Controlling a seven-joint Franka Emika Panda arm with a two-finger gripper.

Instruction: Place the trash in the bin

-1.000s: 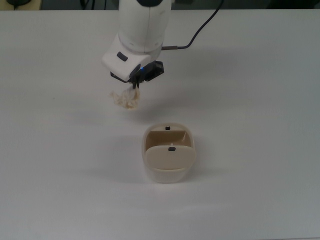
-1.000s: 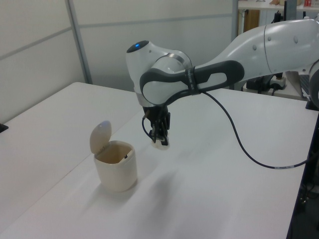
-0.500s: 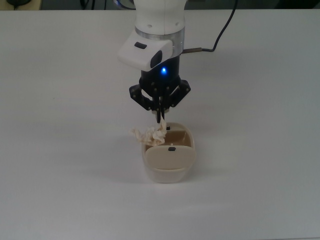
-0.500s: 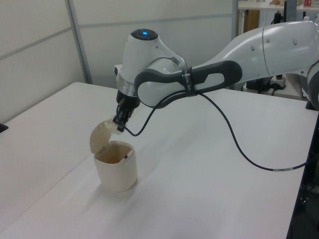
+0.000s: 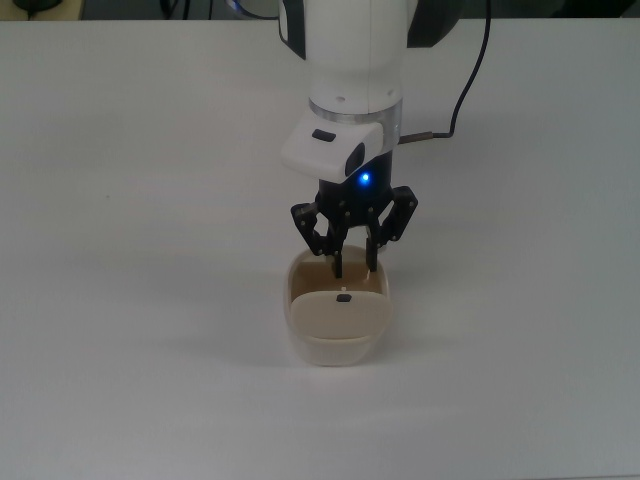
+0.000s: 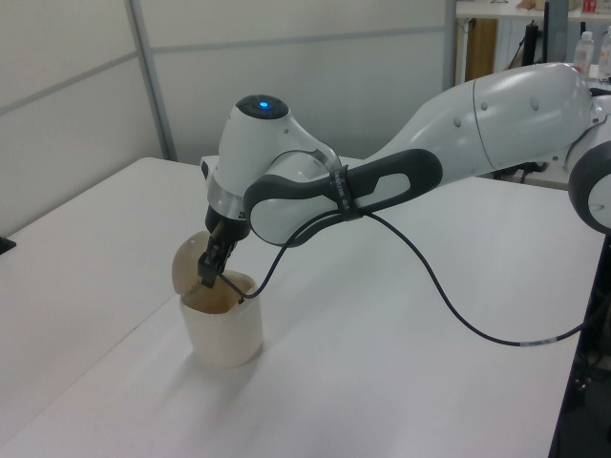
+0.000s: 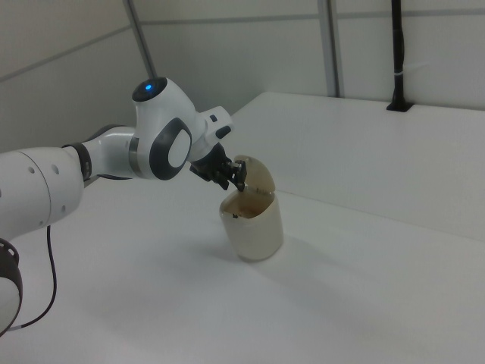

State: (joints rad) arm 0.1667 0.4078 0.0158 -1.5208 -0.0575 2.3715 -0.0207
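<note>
The cream bin [image 5: 337, 322] stands on the white table [image 5: 130, 300], its flap lid [image 6: 190, 259] tipped up. Just over its mouth, the gripper [image 5: 352, 268] points down, and the top view shows its two dark fingers [image 5: 335, 262] spread apart. The side views hide that gap. No view shows the trash.

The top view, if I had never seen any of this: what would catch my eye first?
Probably the big white robot arm reaching down from the top view's upper edge, a blue light glowing above its black gripper. The gripper's fingers are spread apart, tips at the mouth of a small cream bin standing alone on the white table. No trash is visible anywhere.
</note>
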